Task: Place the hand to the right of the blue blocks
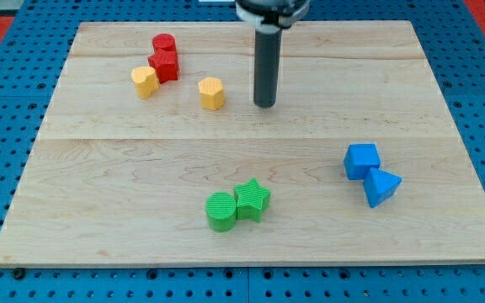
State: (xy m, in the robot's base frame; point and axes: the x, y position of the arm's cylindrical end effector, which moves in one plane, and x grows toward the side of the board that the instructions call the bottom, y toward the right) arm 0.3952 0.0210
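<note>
My tip (265,104) rests on the wooden tabletop (411,93) in the upper middle of the view; it is a bare rod with no jaws, so nothing is grasped. The blue cube (361,160) and the blue triangular block (382,187) sit touching at the view's lower right, well apart from my tip. Just left of my tip stands a yellow block (211,93); farther left, another yellow block (145,82) touches one of two red blocks (164,59); a green cylinder (221,210) and green star (253,200) touch near the bottom.
</note>
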